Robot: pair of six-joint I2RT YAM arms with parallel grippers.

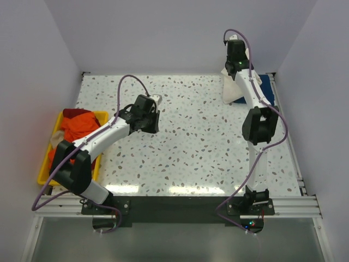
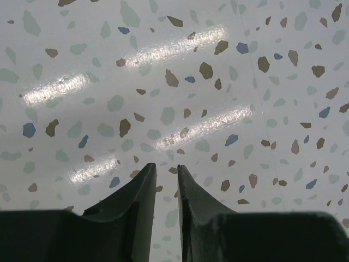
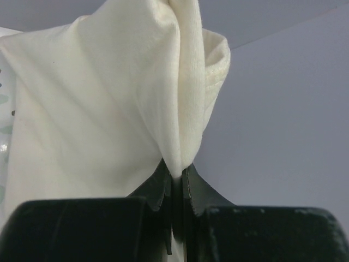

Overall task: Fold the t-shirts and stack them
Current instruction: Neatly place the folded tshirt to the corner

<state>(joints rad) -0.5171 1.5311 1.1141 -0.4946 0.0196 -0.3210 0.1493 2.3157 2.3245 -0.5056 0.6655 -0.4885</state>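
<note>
Limp and light, the cream t-shirt [image 3: 109,109] hangs pinched by a fold in the right hand [image 3: 177,172]; the left hand [image 2: 166,169], slightly parted and empty, should take its hem.

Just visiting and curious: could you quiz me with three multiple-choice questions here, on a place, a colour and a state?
1. Where is the yellow tray? A) left side of the table B) far right corner C) centre
2. What colour t-shirt does the right end effector hold? A) red B) cream C) green
3. The left end effector is: A) gripping cloth B) empty over the table C) in the tray
Answers: 1 A, on the table's left edge. 2 B, cream cloth pinched in its jaws. 3 B, only speckled surface between its jaws.
</note>
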